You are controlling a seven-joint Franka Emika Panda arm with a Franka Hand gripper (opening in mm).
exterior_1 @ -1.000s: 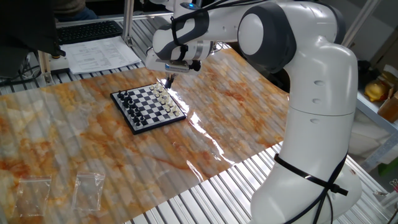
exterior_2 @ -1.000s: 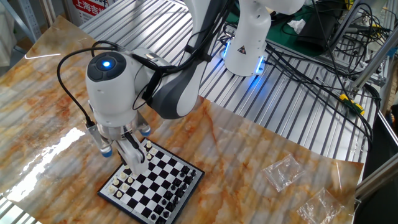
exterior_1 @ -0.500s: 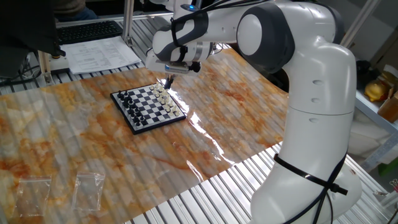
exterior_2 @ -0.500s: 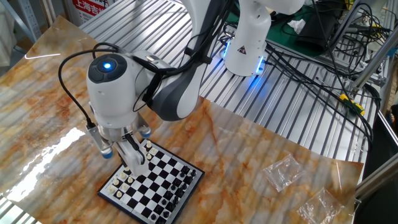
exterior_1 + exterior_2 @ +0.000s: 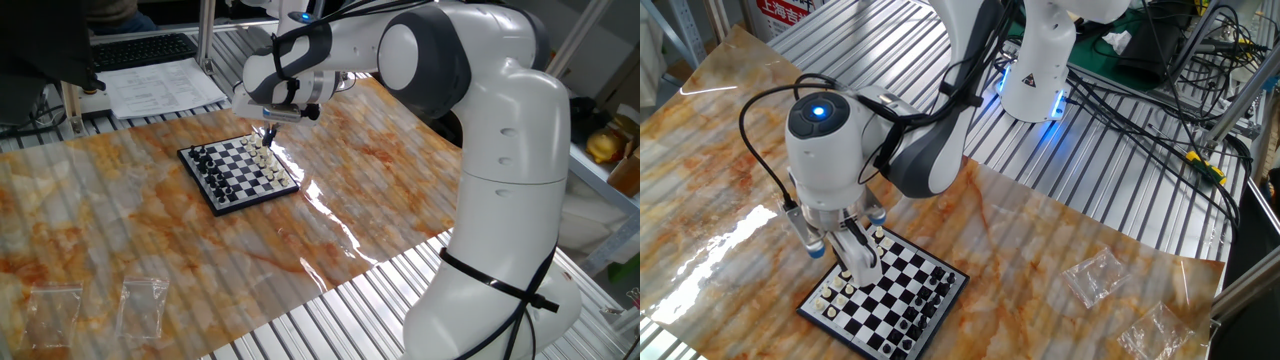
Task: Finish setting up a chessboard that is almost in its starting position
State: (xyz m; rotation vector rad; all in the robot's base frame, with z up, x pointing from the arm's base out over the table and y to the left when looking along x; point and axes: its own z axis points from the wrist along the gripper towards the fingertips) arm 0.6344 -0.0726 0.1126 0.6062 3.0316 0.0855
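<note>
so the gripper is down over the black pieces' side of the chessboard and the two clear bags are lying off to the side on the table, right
Not quite. The gripper is down over the cream pieces' side of the chessboard, not the black side; the black pieces sit along the opposite edge. The other fixed view shows this best. The rest holds: the two clear bags lie on the table well away from the board.
</note>
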